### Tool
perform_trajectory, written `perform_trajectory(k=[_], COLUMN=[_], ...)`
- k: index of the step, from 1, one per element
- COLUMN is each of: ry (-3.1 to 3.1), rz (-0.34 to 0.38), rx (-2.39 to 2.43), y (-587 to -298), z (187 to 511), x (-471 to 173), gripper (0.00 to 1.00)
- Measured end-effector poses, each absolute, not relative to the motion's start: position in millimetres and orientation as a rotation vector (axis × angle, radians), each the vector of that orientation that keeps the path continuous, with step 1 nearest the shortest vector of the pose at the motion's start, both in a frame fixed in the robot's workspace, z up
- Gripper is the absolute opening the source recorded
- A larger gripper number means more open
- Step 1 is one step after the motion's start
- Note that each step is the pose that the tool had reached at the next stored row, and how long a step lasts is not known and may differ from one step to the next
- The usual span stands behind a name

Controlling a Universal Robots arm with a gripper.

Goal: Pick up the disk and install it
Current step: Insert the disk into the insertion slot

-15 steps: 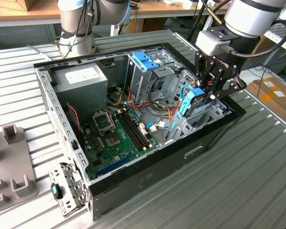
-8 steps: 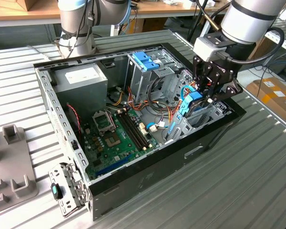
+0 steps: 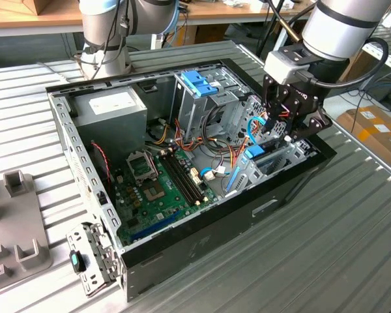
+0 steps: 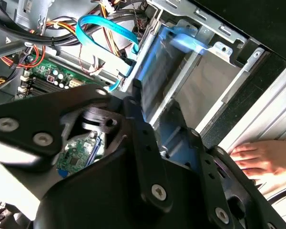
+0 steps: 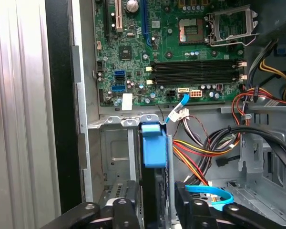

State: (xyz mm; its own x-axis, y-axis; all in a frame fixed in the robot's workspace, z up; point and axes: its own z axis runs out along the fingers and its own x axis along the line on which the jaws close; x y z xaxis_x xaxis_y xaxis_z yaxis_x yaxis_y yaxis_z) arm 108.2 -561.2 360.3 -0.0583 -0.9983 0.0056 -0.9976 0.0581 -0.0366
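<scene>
**Disk at Bay**

Releases disk point(image 4: 157, 62) edge-on between black gripper point(image 4: 163, 114) fingers, blue rail point(image 4: 186, 40) at the far end, against grey metal bay point(image 4: 214, 81). Shows looped blue cable point(image 4: 105, 26) near green motherboard point(image 4: 50, 76). Shows a person's hand point(image 4: 257, 160) resting on pale ribbed surface point(image 4: 281, 105) beside the case point(image 4: 257, 24).

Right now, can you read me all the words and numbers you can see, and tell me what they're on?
White sticker on the grey box: print too small to read.
Small white label on the green board: too small to read.
The disk in the bay: no print on the side that shows.
So, only 'Robotiq' can be partly read, on the black gripper.
</scene>
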Motion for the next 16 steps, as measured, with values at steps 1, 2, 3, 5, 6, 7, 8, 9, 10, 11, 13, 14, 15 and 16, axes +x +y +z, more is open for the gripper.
perform_trajectory(k=[1,2,3,5,6,7,8,9,10,11,13,14,15,16], ry=[2.27,2.27,2.27,2.27,2.27,2.27,2.27,2.27,2.27,2.27,2.279,2.284,2.288,2.288], rz=[-0.047,-0.047,-0.047,-0.048,-0.048,-0.048,-0.048,-0.048,-0.048,-0.047,-0.029,-0.018,-0.01,-0.01], rx=[-2.141,-2.141,-2.141,-2.141,-2.141,-2.141,-2.141,-2.141,-2.141,-2.142,-2.15,-2.155,-2.159,-2.159], y=[-561.2,-561.2,-561.2,-561.2,-561.1,-561.1,-561.1,-561.2,-561.2,-561.2,-561.2,-561.2,-561.1,-561.2], z=[360.2,360.3,360.3,360.3,360.0,359.9,359.9,359.8,359.8,359.8,359.4,359.4,359.4,359.4], x=[108.2,108.2,108.2,108.2,108.2,108.2,108.2,108.1,108.1,108.1,108.1,108.2,108.1,108.1], gripper=[0.42,0.48,0.48,0.48,0.48,0.48,0.48,0.48,0.48,0.48,0.48,0.48,0.48,0.48])
